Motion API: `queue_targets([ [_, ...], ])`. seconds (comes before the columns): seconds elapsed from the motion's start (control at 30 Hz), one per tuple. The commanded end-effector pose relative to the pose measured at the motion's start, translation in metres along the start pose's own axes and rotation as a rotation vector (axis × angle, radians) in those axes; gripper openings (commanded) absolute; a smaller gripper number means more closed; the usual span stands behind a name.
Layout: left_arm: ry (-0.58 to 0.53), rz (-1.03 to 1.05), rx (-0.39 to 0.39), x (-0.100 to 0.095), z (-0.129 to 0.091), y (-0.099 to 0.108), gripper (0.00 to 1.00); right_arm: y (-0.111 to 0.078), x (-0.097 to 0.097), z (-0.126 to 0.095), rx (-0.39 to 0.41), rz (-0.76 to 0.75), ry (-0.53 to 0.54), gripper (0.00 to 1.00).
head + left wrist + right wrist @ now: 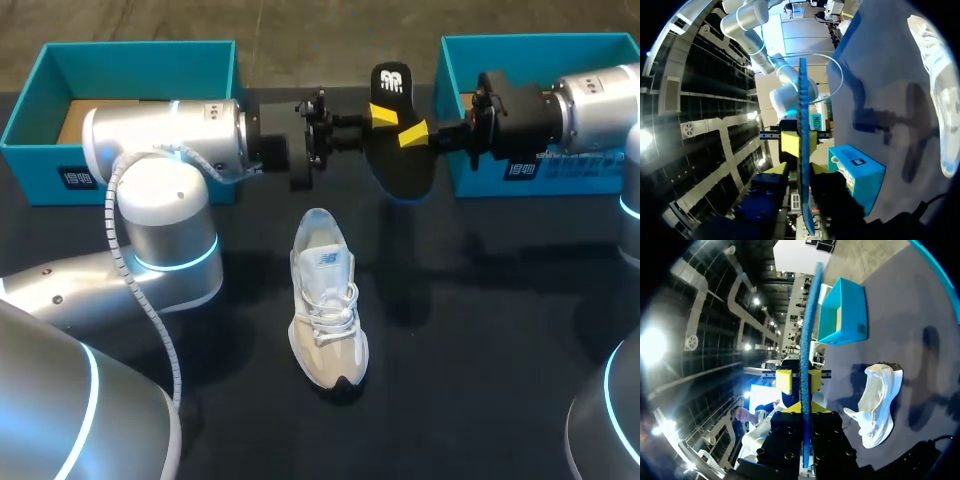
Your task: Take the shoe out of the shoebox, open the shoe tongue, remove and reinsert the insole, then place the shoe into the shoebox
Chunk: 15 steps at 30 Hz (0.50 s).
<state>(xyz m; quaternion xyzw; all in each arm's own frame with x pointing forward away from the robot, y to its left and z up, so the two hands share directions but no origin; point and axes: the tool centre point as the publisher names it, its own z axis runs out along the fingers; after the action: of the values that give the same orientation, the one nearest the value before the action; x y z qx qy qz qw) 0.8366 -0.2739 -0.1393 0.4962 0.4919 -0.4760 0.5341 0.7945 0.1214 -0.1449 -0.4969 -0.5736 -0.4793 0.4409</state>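
Note:
A black insole (400, 140) with a blue edge hangs in the air above the back of the table, held between my two arms. My right gripper (413, 134) is shut on it from the right. My left gripper (383, 116) stands open around it from the left, its yellow tips slightly off the insole. In the left wrist view the insole (803, 150) runs edge-on between my left gripper (797, 170). It does the same in the right wrist view, where the insole (805, 340) is clamped in my right gripper (805, 410). The white shoe (325, 300) lies on the table below.
A blue shoebox (120, 48) stands at the back left, mostly behind my left arm. A second blue box (540, 40) stands at the back right behind my right wrist. The shoe (940, 90) (877, 405) lies on dark tabletop with free room around it.

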Motion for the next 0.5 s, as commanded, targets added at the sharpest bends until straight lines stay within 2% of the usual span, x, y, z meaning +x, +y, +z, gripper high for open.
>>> queue_targets([
  [0.03,0.03,-0.021,0.02,-0.003,-0.01,0.002,1.0,-0.002,0.0,-0.002,-0.01,-0.016,-0.01,0.0],
  [0.33,0.139,-0.141,0.006,-0.008,-0.045,0.007,1.0,0.006,-0.001,-0.008,-0.022,-0.054,-0.056,0.0],
  [0.5,0.208,-0.292,-0.017,-0.009,-0.064,0.011,1.0,0.012,-0.001,-0.01,-0.036,-0.082,-0.081,0.0],
])
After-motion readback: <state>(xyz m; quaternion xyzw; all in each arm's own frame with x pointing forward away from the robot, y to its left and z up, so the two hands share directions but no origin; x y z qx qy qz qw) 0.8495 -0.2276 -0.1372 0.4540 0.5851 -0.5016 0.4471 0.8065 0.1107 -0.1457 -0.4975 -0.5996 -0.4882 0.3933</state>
